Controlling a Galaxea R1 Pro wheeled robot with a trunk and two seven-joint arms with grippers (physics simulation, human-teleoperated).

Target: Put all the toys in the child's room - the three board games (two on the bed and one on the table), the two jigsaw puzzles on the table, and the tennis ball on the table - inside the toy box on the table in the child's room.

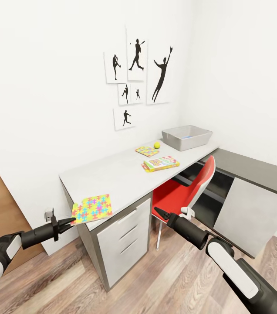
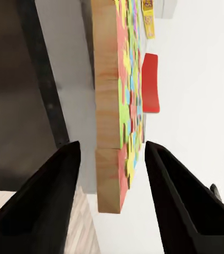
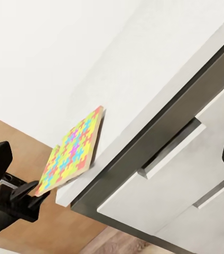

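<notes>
**Early stage: first puzzle at desk corner**

Left gripper (image 1: 71, 220), fingers wide, straddles large multicoloured jigsaw mat (image 1: 92, 209) overhanging grey table (image 1: 125, 174). Right gripper (image 1: 158, 212): open, empty. Small puzzle (image 1: 146, 151), game box (image 1: 160, 163), ball (image 1: 157, 145) lie outside grey bin (image 1: 186, 137)

Left gripper (image 1: 70, 220) stretched toward two o'clock, jaws parted. Right gripper (image 1: 159, 212) angled toward ten o'clock, forearm trailing back to four o'clock.
</notes>
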